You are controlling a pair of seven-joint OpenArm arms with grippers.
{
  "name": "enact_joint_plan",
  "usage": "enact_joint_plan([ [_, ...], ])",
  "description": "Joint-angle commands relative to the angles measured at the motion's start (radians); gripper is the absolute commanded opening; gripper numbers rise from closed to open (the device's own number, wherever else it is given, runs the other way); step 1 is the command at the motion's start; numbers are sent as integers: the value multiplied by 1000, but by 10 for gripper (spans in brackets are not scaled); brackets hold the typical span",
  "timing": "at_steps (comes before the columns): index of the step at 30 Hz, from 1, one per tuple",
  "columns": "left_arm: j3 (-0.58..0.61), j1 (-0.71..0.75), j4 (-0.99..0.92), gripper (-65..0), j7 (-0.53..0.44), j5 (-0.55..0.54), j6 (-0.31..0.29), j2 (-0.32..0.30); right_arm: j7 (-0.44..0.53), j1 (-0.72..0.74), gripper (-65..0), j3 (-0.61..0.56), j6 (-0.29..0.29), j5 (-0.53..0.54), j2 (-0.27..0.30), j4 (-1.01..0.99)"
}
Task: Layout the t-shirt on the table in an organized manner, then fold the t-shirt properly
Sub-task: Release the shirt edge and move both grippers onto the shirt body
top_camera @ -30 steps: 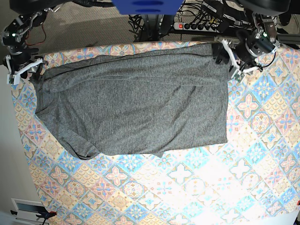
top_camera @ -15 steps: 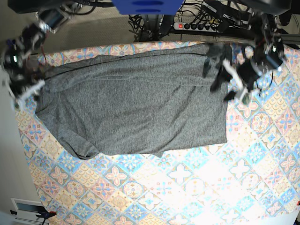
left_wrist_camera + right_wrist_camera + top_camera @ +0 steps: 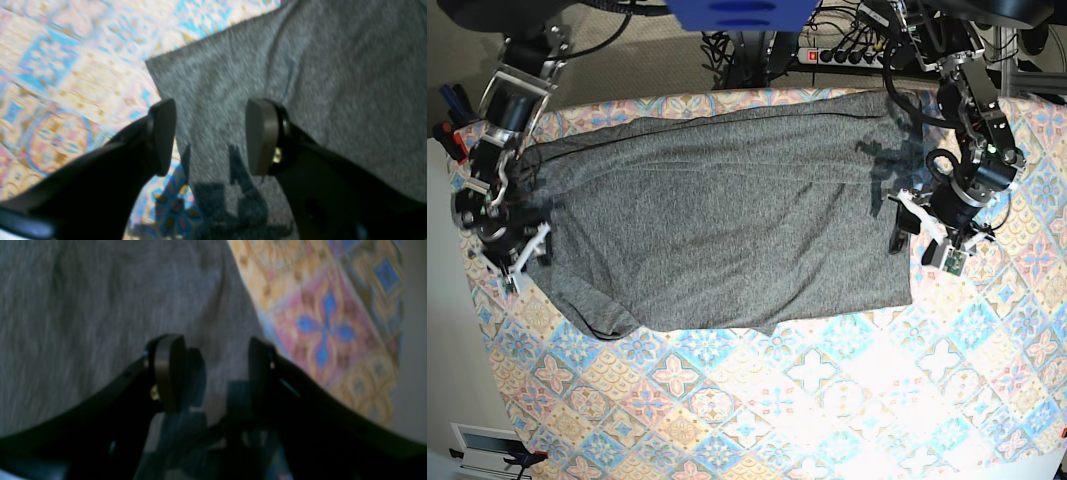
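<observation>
Shirt (image 3: 737,230) spread on bench (image 3: 827,400), lower corner bunched. Left hand (image 3: 926,252) and right hand (image 3: 525,268) both open, gripping nothing, poised over opposite side edges, probably so we can pinch both sides together.

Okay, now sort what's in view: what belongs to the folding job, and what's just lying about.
Job:
- dark grey knit t-shirt
- tile-patterned pastel table surface
- black left gripper
- black right gripper

Lying about:
- small black-and-white object, bottom left, purpose unclear

Tiled table (image 3: 817,400) before the shirt (image 3: 727,240); both claws above cloth edges.
</observation>
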Motion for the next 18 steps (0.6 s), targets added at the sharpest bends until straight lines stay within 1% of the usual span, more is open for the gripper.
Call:
enact_joint_plan([
  [1, -2, -15, 8, -319, -22, -12, 0, -10, 59, 69, -359, -30, 0, 20, 18, -20],
  [4, -2, -12, 2, -319, -22, -11, 1, -10, 146, 176, -359, -116, 0, 20, 21, -141],
  [7, -2, -18, -27, -319, -28, -9, 3, -9, 219, 225, -359, -180, 0, 19, 35, -224],
  [9, -2, -44, -72, -319, -68, 5, 3, -10, 275, 247, -359, -223, 0, 19, 46, -287],
  [12, -2, -101, -167, -317, -124, 89, 3, -10, 352, 279, -359, -257, 0, 19, 61, -376],
  [15, -2, -182, -259, -318, -133, 183, 3, -9, 433, 331, -359, -278, 0, 19, 66, -493],
  [18, -2, -211, -280, -318, -139, 218, 1, -9, 530, 380, -359, -309, 0, 19, 74, -614],
])
